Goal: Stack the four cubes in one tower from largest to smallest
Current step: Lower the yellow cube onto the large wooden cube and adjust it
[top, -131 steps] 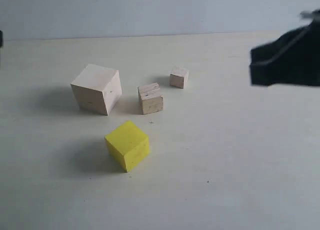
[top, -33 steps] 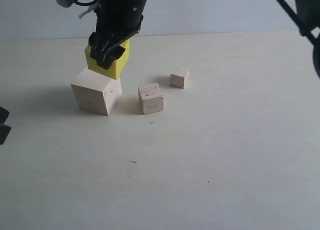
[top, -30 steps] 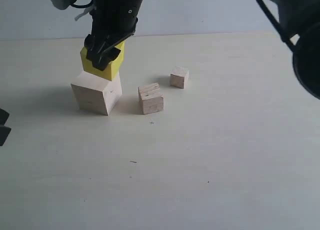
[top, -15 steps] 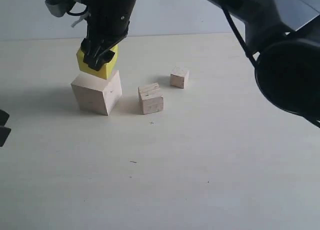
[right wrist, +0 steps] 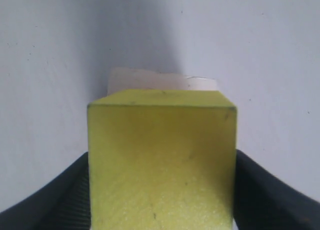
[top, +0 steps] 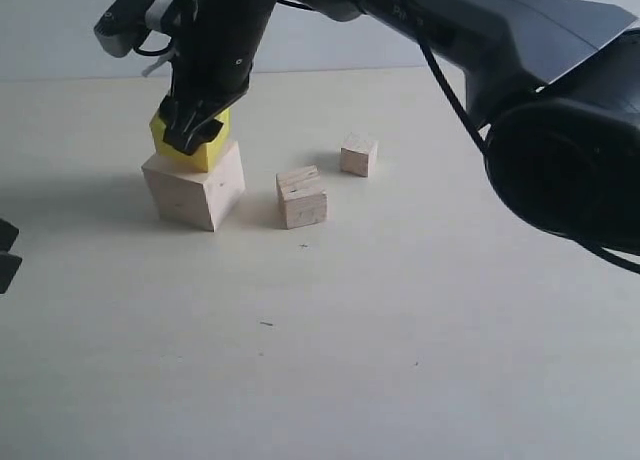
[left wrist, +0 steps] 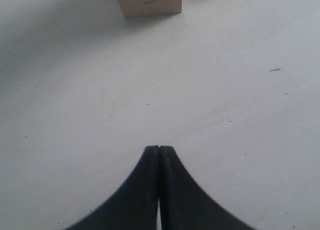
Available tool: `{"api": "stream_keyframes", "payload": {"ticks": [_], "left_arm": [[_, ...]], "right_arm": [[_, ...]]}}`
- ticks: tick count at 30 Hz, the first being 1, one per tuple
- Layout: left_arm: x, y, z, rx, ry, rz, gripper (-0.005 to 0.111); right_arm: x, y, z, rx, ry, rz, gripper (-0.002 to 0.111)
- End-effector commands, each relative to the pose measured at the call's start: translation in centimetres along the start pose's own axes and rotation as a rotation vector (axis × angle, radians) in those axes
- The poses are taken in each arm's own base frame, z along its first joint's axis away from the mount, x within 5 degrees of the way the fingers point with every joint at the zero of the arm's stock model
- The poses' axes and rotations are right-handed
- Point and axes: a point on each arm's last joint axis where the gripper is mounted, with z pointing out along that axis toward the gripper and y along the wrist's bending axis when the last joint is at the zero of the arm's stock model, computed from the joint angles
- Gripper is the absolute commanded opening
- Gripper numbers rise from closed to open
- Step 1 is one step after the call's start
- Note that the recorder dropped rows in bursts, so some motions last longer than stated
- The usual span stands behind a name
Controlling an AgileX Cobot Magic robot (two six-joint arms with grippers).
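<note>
The right arm (top: 470, 30) reaches in from the right of the exterior view and crosses the middle to the far left side. Its thick dark links fill the upper right, and its wrist is turned steeply downward. At its end the right claw (top: 193, 138) is clenched on the yellow cube (top: 213, 152). In the right wrist view its dark fingers (right wrist: 60, 200) press against two opposite faces of the cube.

Directly below the claw stands the large pale wood cube (top: 195, 192) on the surface (top: 400, 330). The yellow cube's underside meets the wood cube's top face and sits a little turned against it. Whether it lies flat cannot be told. From the wrist, a strip of the pale top shows just past the yellow cube's far edge.

The other two cubes lie apart from the right claw, on the side its arm comes from. The mid-sized pale wood cube (top: 302, 197) is near the large one but not touching it. The smallest pale wood cube (top: 357, 154) is a little farther out, apart from the mid-sized one. Both rest on the surface.

The left claw (left wrist: 159, 154) is closed on nothing, its two tips pressed together high over bare surface. The large pale wood cube stands well beyond those tips. In the exterior view only a dark bit of this claw shows at the left edge.
</note>
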Motion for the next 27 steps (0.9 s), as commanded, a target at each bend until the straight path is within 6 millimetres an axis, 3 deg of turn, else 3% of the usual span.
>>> {"api": "stream_keyframes", "payload": {"ticks": [1, 20, 23, 27], "left_arm": [[-0.17, -0.13, -0.07, 0.007, -0.005, 0.003, 0.0], [-0.11, -0.13, -0.07, 0.007, 0.001, 0.003, 0.0], [-0.09, -0.13, -0.07, 0.007, 0.003, 0.003, 0.0], [-0.09, -0.13, -0.07, 0.007, 0.003, 0.003, 0.0]], "right_arm": [[-0.17, -0.19, -0.05, -0.007, -0.028, 0.008, 0.0], [-0.55, -0.52, 0.04, 0.023, -0.074, 0.119, 0.0], [-0.55, -0.52, 0.04, 0.023, -0.074, 0.122, 0.007], [-0.45, -0.44, 0.05, 0.016, -0.062, 0.122, 0.029]]}}
